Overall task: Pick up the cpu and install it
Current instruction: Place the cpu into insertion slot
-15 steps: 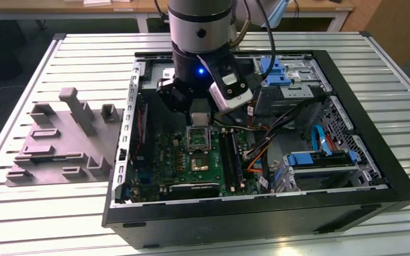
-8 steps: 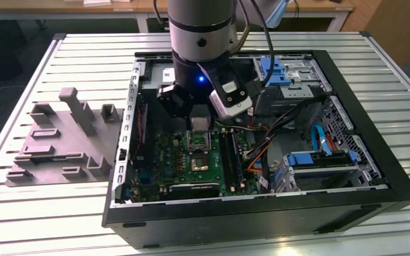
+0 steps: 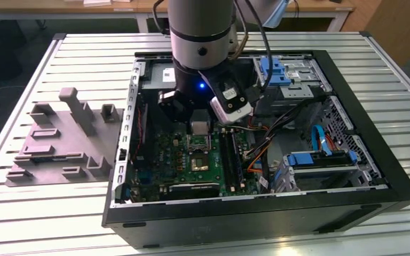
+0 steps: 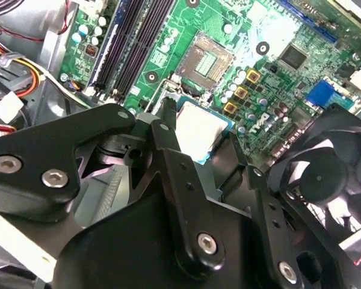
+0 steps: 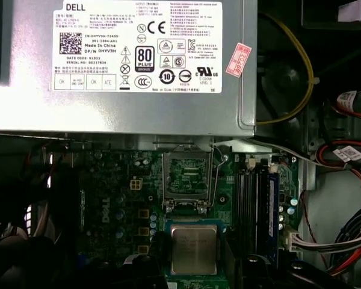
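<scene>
Jaws grip the cpu [image 4: 200, 132], with a black finger [image 4: 168, 150] against each of two opposite edges. In the first wrist view the cpu [image 5: 194, 250] shows a flat, silvery square top with a pale rim. It is held face up inside an open computer case [image 3: 262, 213], over the green motherboard [image 4: 271, 24]. In the second wrist view it sits just beside the metal-framed socket [image 4: 204, 60], whose grid of contacts is uncovered. I cannot tell how high above the board the chip is.

Long black memory slots [image 4: 129, 42] run along one side of the socket. A black fan [image 4: 325, 174] sits on the other side. The grey power supply box [image 5: 120, 66], with a large white label, lies beyond the socket in the first wrist view. Red, orange and yellow cables [image 5: 343, 253] bundle past the memory slots.

In the exterior view the arm [image 3: 201, 32] reaches straight down into the case, and a small blue light [image 3: 202, 85] glows on its wrist. Its tip is right over the socket [image 3: 198, 142]. Blue drive brackets [image 3: 315, 159] fill the case toward the exterior view's right.

The case lies on its side on a pale slatted tabletop [image 3: 62, 213]. A grey plastic tray [image 3: 55, 144] with raised blocks rests beside it, on the exterior view's left.
</scene>
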Robot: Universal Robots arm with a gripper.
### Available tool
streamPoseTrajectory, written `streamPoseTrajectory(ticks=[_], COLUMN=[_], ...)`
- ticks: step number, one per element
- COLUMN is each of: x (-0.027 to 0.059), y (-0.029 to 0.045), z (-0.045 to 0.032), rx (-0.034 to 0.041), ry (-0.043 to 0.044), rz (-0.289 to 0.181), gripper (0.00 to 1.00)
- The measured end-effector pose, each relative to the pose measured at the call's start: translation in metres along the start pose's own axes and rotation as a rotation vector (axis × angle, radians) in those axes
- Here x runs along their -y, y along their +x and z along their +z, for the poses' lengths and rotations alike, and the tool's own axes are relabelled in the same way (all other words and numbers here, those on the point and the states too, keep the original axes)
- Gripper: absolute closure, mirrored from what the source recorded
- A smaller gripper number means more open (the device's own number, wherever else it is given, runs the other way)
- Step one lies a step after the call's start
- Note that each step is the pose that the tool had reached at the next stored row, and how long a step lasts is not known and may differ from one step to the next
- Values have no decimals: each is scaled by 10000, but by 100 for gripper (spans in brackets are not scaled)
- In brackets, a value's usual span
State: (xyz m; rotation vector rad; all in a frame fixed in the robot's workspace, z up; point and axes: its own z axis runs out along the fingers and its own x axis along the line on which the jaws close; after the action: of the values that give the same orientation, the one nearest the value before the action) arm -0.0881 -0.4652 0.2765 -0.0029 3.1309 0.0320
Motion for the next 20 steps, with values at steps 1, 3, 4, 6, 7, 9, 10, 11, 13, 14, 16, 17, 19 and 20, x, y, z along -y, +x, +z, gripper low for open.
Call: streamPoseTrajectory(ticks=[1, 3, 4, 6, 7, 9, 10, 11, 13, 14, 16, 17, 19, 20], x=[12, 47, 62, 89, 101, 113, 117, 122, 132, 136, 143, 147, 157, 159], y=[0, 1, 1, 1, 1, 1, 2, 2, -1, -5, -13, -15, -18, -18], z=[11, 29, 35, 57, 76, 112, 130, 147, 183, 197, 221, 233, 247, 253], rx=[1, 1, 0, 1, 2, 3, 3, 4, 4, 5, 5, 5, 3, 5], ry=[-1, -1, 0, 0, -3, -2, 0, 1, 1, 0, 0, 0, 5, 1], rz=[2, 11, 17, 30, 38, 101, 141, 178, 205, 206, 206, 207, 207, 208], gripper=[53, 53, 53, 53, 53, 53, 53, 53, 53, 53, 53, 53, 53, 53])
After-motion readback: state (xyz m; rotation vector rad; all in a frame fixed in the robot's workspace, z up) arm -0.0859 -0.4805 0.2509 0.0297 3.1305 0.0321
